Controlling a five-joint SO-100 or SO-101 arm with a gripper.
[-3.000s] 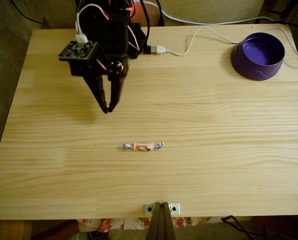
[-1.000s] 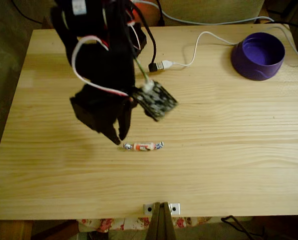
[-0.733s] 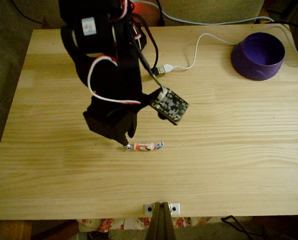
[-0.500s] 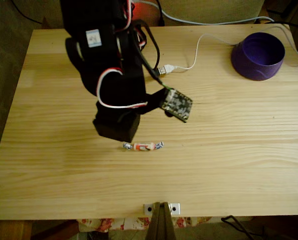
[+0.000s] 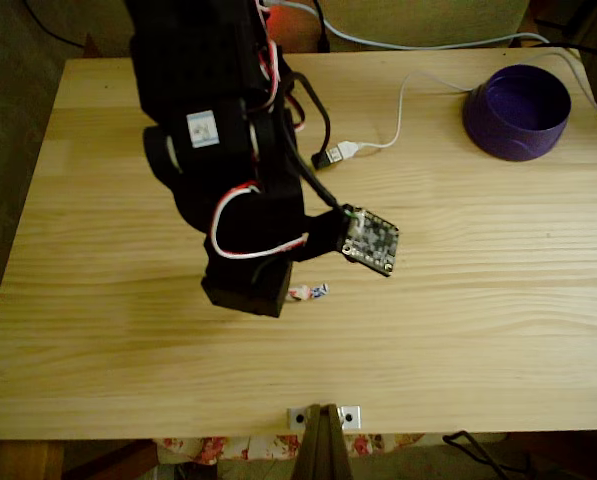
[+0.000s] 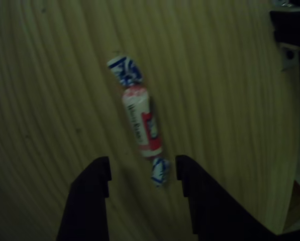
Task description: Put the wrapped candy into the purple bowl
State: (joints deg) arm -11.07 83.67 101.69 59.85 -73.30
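Between wide-spread gripper (image 6: 142, 170) tips: lying wrapped candy (image 6: 139, 120), only near twisted end. Advising reaching further forward, centring body, before closing.

From my fixed view the wooden table (image 5: 478, 300) is evenly and warmly lit, slightly soft, with a faint shadow beside the black arm (image 5: 238, 190). My other view is dim, greenish and blurry; the wood grain bows toward the edges and the corners darken.
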